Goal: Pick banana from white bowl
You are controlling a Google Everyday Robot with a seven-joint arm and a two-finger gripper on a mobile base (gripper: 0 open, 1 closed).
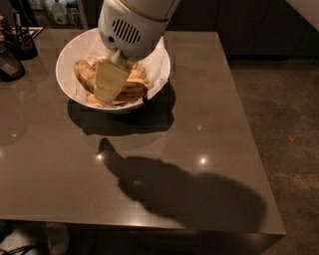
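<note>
The white bowl (61, 74) stands at the back left of the dark table, with crumpled white paper (155, 56) sticking up past its right rim. A brown-mottled, dull yellow banana (84, 74) lies at the bowl's left side. Smoother orange-yellow bananas (133, 89) lie to its right. My gripper (105, 93) reaches down into the bowl from above, just right of the mottled banana and over the pile. Its white wrist housing (130, 22) hides the back of the bowl.
A dark holder with utensils (21, 41) and a black object (8, 67) stand at the table's left edge. Bottles (57, 10) show behind the table. The table's right edge (249, 139) drops to a dark floor. The arm's shadow lies across the table's front.
</note>
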